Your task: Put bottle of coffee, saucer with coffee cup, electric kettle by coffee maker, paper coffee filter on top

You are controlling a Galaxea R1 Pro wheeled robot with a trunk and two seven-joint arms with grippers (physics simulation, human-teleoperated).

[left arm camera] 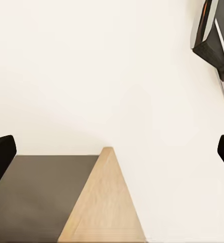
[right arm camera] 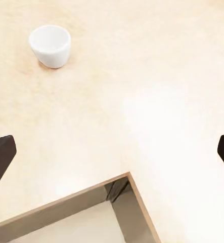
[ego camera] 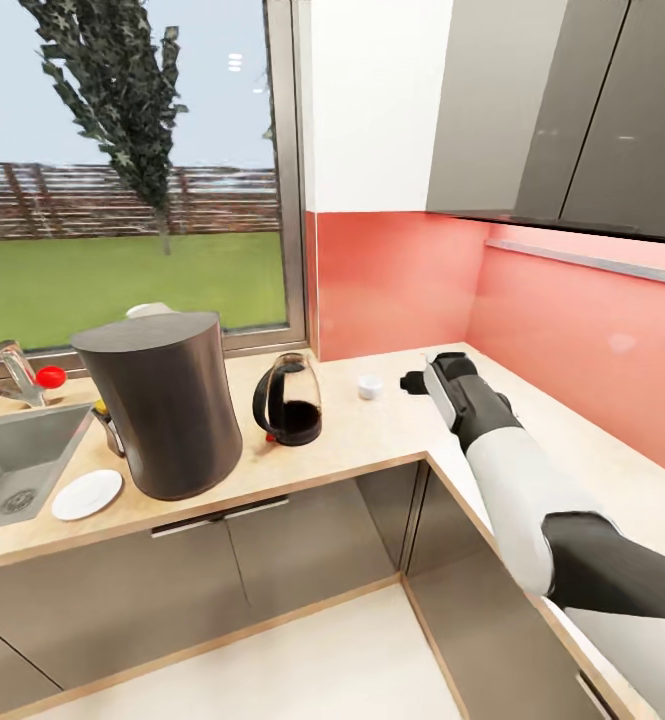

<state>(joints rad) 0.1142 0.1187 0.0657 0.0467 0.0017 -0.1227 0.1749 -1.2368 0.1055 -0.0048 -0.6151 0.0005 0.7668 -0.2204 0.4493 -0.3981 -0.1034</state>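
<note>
The tall dark coffee maker (ego camera: pixel 162 405) stands on the kitchen countertop (ego camera: pixel 372 445) beside the sink. The white saucer (ego camera: pixel 87 494) lies bare at its front left. The smoky electric kettle (ego camera: pixel 290 402) stands just to its right. Further right sits the white coffee cup (ego camera: pixel 370 387) (right arm camera: pixel 50 45) alone on the counter. My right gripper (ego camera: pixel 412 382) (right arm camera: pixel 113 154) hovers open just right of the cup, nothing between its fingers. A dark bottle of coffee with a yellow cap (ego camera: pixel 102 412) peeks from behind the coffee maker. A white piece (ego camera: pixel 152 309), perhaps the paper coffee filter, shows above its far rim. My left gripper (left arm camera: pixel 112 154) is open and empty.
A steel sink (ego camera: pixel 17 460) with a faucet (ego camera: pixel 12 370) and a red knob (ego camera: pixel 50 377) sits at the left. The counter turns a corner along the red backsplash (ego camera: pixel 572 330) on the right. Dark wall cabinets (ego camera: pixel 592 110) hang above.
</note>
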